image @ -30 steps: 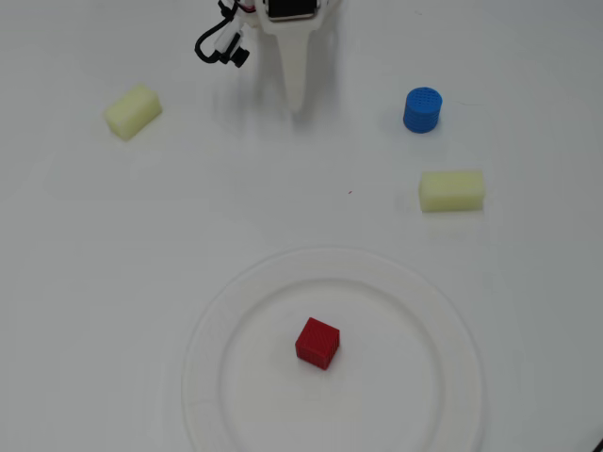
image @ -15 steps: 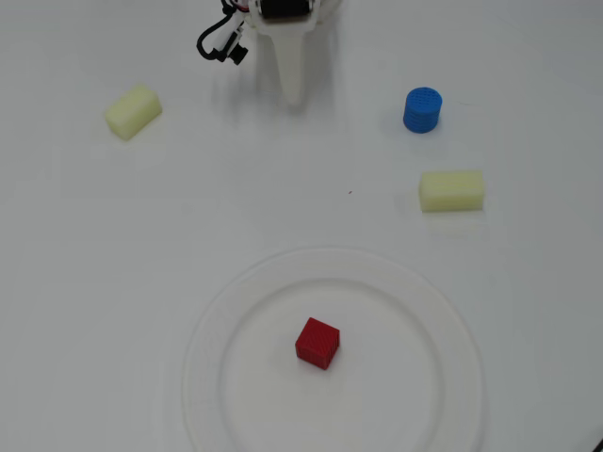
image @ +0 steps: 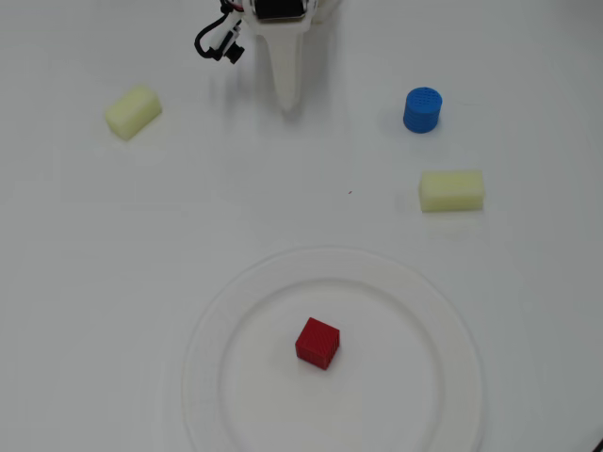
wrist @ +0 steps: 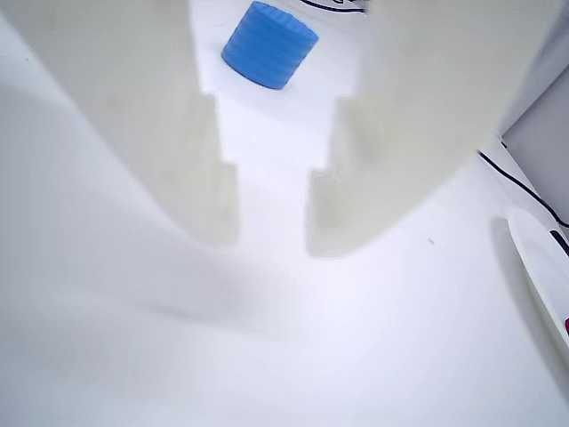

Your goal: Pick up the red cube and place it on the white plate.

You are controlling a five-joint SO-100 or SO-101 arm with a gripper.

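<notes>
The red cube rests near the middle of the white plate in the overhead view, low in the frame. In the wrist view only the plate's rim and a red sliver of the cube show at the right edge. My gripper is at the top of the overhead view, far from the plate. In the wrist view my gripper holds nothing, and its white fingers stand a narrow gap apart with bare table between them.
A blue cylinder stands right of the gripper in the overhead view and also shows in the wrist view. One pale yellow block lies below the cylinder, another at the left.
</notes>
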